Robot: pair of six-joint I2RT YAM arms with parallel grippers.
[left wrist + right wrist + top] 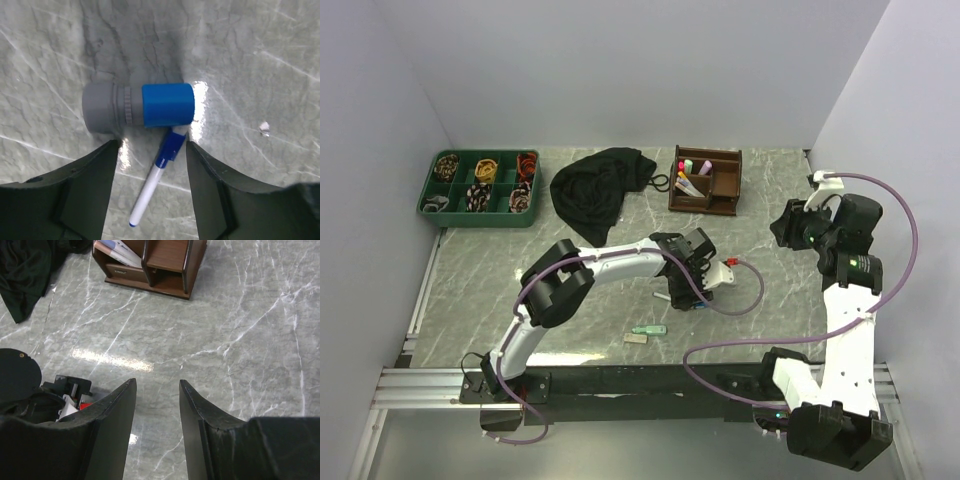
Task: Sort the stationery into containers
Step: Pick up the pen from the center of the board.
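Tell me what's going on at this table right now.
Two robot arms are sorting stationery. The left pincer hangs open over a blue-capped pen lying on the table, fingers either side of its cap, beside a grey and blue cylinder. The right pincer is open and empty near the wooden organiser, which holds highlighters. A green highlighter and an eraser lie loose.
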